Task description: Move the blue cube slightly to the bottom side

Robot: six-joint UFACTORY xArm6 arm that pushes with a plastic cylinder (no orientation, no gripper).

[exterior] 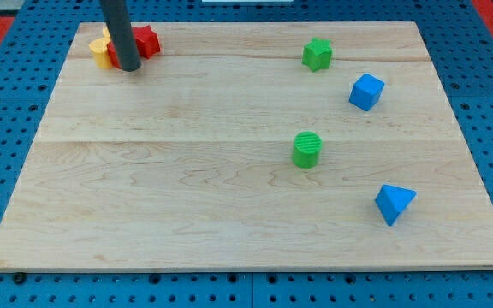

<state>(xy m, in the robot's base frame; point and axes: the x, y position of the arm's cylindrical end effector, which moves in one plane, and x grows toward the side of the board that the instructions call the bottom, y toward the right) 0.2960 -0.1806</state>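
Note:
The blue cube (366, 91) sits on the wooden board at the view's upper right. My tip (128, 65) is far from it, at the view's upper left, right beside a cluster of red and yellow blocks (101, 53). The rod hides part of that cluster. The tip does not touch the blue cube.
A green star block (317, 54) lies up-left of the blue cube. A green cylinder (307, 149) stands near the board's middle right. A blue triangular block (394, 204) lies at the lower right. The board's edge (246, 269) meets blue pegboard.

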